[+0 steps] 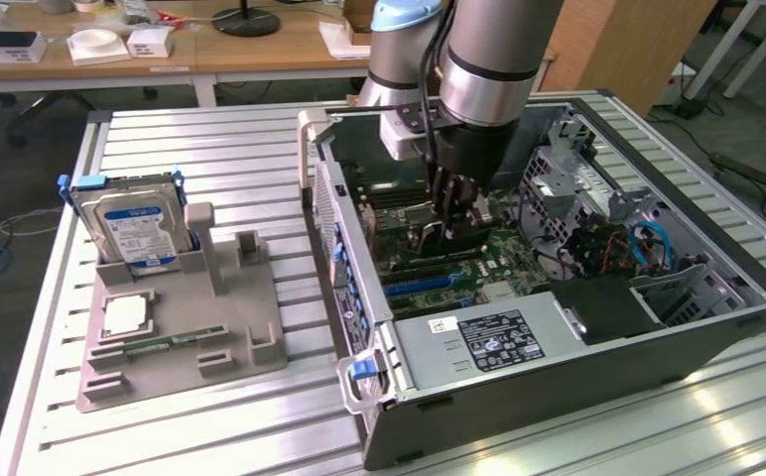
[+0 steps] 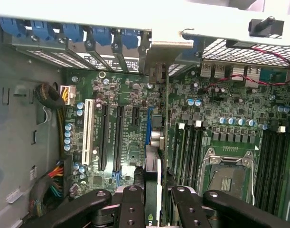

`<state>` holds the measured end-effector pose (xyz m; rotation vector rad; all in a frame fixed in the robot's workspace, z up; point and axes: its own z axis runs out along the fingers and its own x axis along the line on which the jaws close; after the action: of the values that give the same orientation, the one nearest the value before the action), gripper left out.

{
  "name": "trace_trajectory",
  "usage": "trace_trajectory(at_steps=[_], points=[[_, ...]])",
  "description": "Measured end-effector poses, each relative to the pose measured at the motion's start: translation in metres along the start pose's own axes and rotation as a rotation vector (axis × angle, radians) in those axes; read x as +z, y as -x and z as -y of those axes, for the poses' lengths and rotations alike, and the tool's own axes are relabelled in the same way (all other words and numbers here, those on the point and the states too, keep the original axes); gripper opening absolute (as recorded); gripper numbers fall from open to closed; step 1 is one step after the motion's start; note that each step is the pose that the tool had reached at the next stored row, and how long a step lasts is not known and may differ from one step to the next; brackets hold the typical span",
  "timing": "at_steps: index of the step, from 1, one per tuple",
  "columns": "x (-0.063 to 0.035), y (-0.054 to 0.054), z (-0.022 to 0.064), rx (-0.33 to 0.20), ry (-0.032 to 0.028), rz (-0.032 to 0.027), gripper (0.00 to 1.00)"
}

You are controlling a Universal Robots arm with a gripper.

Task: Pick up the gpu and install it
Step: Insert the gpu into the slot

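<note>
Fingers (image 2: 152,202) clamped on the gpu (image 2: 154,142), held edge-on above the blue slot (image 2: 148,126) of the motherboard (image 2: 130,137). Silver bracket (image 2: 171,45) level with the case (image 1: 701,337) rear wall. Empty slots beside the card; drive (image 1: 138,228) well apart on the surface (image 1: 197,139).

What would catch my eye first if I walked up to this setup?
The big grey robot arm reaching down into the open computer case, its gripper holding the gpu edge-on just above the green motherboard. On the exterior view's left, a blue-labelled hard drive stands upright in a grey holder.
</note>
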<state>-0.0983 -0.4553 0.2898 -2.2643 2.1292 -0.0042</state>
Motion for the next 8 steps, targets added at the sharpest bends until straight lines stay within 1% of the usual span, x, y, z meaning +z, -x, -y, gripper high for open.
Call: trace_trajectory(at_steps=[8], points=[[0.0073, -0.0007, -0.0007, -0.001, 0.0001, 0.0000, 0.27]])
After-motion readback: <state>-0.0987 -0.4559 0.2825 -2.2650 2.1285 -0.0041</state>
